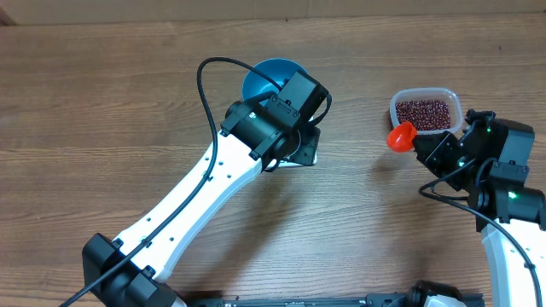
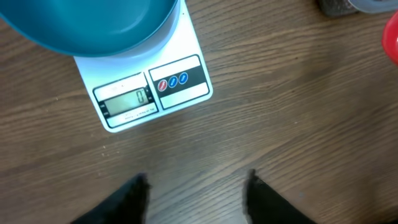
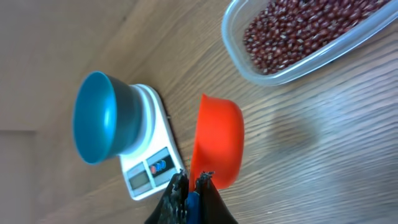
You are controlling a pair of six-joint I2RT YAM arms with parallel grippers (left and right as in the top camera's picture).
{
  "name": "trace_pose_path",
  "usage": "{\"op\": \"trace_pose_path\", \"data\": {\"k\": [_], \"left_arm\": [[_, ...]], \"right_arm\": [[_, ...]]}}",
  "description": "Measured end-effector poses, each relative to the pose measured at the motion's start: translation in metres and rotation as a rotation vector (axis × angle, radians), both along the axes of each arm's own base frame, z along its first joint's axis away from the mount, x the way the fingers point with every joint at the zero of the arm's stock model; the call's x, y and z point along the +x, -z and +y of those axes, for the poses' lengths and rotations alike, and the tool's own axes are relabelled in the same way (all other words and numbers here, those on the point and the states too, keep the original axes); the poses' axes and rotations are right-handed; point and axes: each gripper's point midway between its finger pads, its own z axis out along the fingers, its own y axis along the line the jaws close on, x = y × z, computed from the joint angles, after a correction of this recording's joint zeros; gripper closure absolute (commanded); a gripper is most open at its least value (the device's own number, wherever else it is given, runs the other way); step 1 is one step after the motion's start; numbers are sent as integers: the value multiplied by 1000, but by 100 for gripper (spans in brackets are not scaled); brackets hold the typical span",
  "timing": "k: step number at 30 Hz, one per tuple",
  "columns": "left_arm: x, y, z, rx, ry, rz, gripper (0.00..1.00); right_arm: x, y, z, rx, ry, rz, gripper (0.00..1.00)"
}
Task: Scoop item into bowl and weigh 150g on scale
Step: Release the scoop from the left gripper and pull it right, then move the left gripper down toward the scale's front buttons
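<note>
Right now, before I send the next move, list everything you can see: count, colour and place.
bowl: one, bright blue, standing on the scale
scale: one, white, under the bowl, display reading 0
beans: many, dark red-brown, in the tub
tub: one, clear plastic, at the table's right side
scoop: one, red with a blue handle tip, beside the tub
table: one, brown wood
left hand: one, black, over bare table in front of the scale, fingers apart, holding nothing
right hand: one, black, shut on the scoop's handle
</note>
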Motion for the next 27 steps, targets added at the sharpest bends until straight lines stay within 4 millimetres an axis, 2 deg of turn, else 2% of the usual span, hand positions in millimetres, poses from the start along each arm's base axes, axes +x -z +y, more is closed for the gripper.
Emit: {"op": "trace_pose_path", "data": {"k": [6, 13, 20, 23, 27], "left_arm": [[2, 0, 3, 16, -5, -13, 96], [8, -2, 6, 49, 20, -55, 96], [18, -1, 14, 126, 50, -111, 96], [23, 9, 12, 149, 58, -105, 96], [29, 36, 8, 194, 73, -64, 96]], "right_arm": [[-15, 14, -7, -94, -27, 72, 96], [-15, 5, -12, -158, -57, 55, 96], [-15, 5, -12, -168, -65, 54, 96], [-15, 6, -12, -170, -67, 54, 96], [-15, 5, -12, -171, -68, 53, 96]]}}
